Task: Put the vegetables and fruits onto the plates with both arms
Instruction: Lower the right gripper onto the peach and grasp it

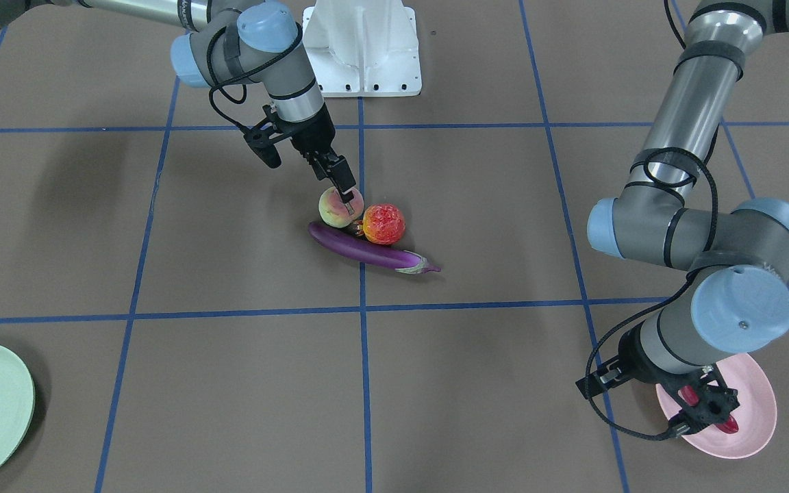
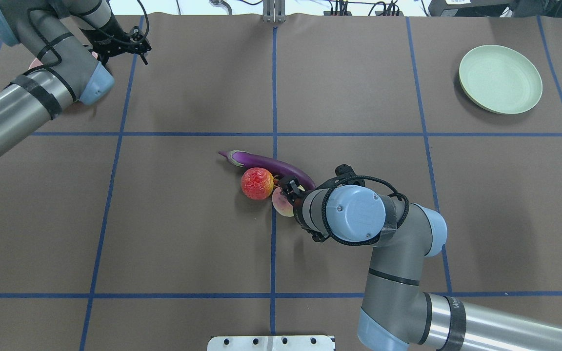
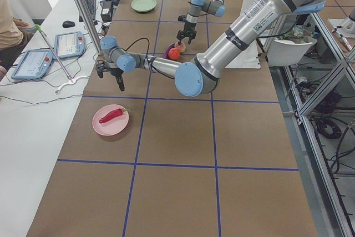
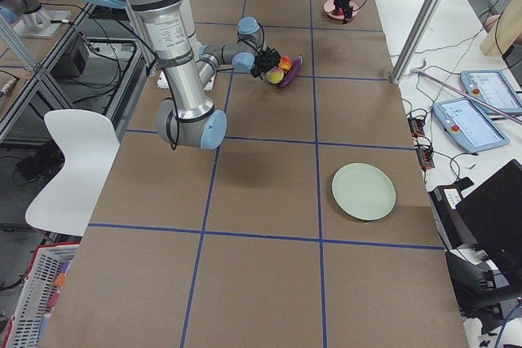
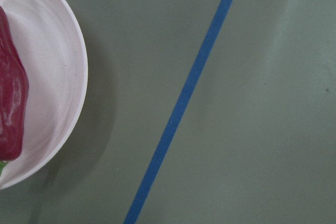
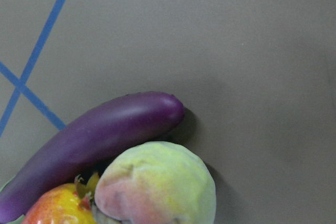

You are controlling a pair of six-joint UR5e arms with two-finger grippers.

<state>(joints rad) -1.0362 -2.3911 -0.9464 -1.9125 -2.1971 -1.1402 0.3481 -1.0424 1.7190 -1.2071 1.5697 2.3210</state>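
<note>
The peach (image 1: 331, 209), the bumpy red-orange fruit (image 1: 384, 224) and the purple eggplant (image 1: 367, 250) lie touching mid-table. My right gripper (image 1: 346, 195) is down on the peach's top, its fingers looking open around it. The right wrist view shows the peach (image 6: 157, 187), the eggplant (image 6: 94, 145) and the bumpy fruit (image 6: 58, 205) close below. The red chili (image 3: 111, 116) lies on the pink plate (image 1: 757, 411). My left gripper (image 1: 706, 404) hovers just beside that plate, open and empty. The chili (image 5: 10, 108) and pink plate (image 5: 58, 77) show in the left wrist view.
The mint green plate (image 2: 500, 78) holds nothing and sits at the far corner on my right. The white base block (image 1: 364, 48) stands at my table edge. Blue tape lines cross the brown table. Tablets (image 3: 30, 62) and a person's arm are beside the table's far edge.
</note>
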